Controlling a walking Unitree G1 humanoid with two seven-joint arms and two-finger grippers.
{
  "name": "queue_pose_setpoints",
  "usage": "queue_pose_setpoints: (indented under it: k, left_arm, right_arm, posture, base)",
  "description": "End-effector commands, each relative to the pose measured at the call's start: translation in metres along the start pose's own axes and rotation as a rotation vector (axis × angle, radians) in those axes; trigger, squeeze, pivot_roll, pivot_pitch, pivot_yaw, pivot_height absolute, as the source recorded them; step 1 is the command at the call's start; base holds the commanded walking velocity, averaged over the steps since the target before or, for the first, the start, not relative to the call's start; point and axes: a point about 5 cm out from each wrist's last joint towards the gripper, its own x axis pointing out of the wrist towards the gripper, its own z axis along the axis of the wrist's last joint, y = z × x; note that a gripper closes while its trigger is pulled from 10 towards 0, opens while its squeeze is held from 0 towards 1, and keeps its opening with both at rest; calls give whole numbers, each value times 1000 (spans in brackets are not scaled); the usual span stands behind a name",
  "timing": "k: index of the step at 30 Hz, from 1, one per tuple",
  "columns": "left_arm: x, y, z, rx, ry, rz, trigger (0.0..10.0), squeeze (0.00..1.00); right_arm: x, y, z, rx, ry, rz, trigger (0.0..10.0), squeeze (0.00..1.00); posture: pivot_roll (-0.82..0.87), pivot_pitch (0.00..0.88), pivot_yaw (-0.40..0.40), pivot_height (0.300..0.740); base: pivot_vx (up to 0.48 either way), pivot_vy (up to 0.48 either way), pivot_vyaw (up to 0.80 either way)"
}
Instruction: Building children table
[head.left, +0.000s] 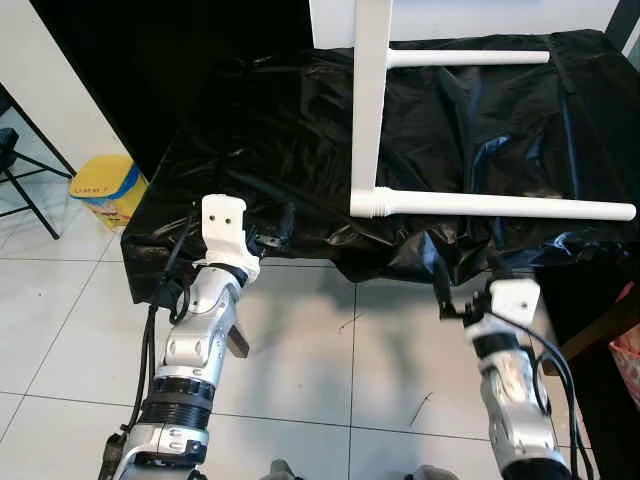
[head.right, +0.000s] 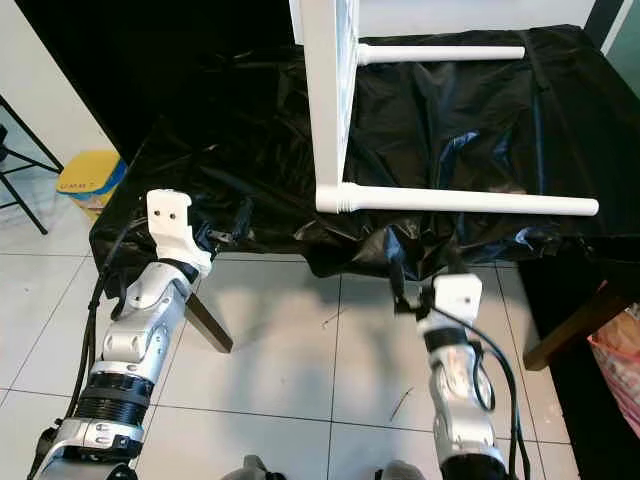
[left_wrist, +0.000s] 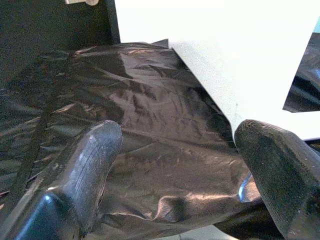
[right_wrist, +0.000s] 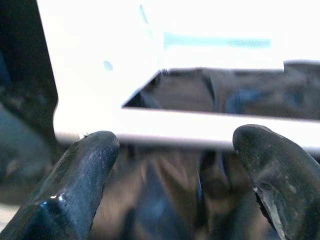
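2 silver arms reach toward a low surface draped in crinkled black plastic sheet (head.left: 300, 150). Far off to the left, on the tiled floor (head.left: 330, 360), a yellow box (head.left: 105, 188) sits beside a black chair leg (head.left: 30, 160). The left gripper (left_wrist: 175, 170) hovers at the sheet's near left edge, its 2 black fingers (left_wrist: 90, 160) spread wide with nothing between them; past them lies rumpled plastic and, beyond that, the flat white side of the table top (left_wrist: 225, 60).

On the sheet rests the white children's table (head.left: 370, 110), tipped on its side. Its top stands on edge as a narrow upright panel, and 2 round white legs stick out to the right, level with the sheet. The far leg (head.left: 465, 57) lies near the back; the near leg (head.left: 500, 205) runs along close to the sheet's front edge, joined to the top by a ribbed collar.

The right gripper (right_wrist: 175, 165) sits just below the sheet's front edge, under that near leg. Its fingers (right_wrist: 85, 170) are also parted wide and hold nothing, with the near leg crossing just ahead of the tips, not touching.
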Motion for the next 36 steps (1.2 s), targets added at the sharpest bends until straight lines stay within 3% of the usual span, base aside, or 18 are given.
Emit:
queue_pose_setpoints:
  k: [1, 7, 11, 16, 21, 36]
  left_arm:
    - [0, 3, 1, 32, 3, 31, 10000, 0]
    - [0, 5, 2, 70, 14, 7, 10000, 0]
    - [-1, 12, 10, 58, -15, 41, 10000, 0]
    - [-3, 11, 13, 68, -28, 39, 10000, 0]
    - [-4, 11, 17, 79, -36, 35, 10000, 0]
    - [-7, 13, 31, 113, -66, 42, 10000, 0]
  right_arm:
    - [7, 2, 5, 1, -1, -2, 10000, 0]
    - [24, 1, 12, 4, 1, 19, 10000, 0]
    - [42, 21, 11, 25, 25, 108, 10000, 0]
    - [53, 34, 8, 40, 46, 134, 10000, 0]
    - [74, 60, 5, 52, 91, 173, 10000, 0]
    - [112, 96, 12, 67, 154, 170, 10000, 0]
  posture:
    - [-84, 21, 40, 740]
    - [-83, 25, 36, 740]
    - [-75, 32, 31, 740]
    - [-67, 33, 29, 740]
    - [-25, 49, 16, 740]
    - [54, 92, -23, 740]
  base:
    - [0, 0, 0]
    - [0, 0, 0]
    - [0, 0, 0]
    - [0, 0, 0]
    - [0, 0, 0]
    - [0, 0, 0]
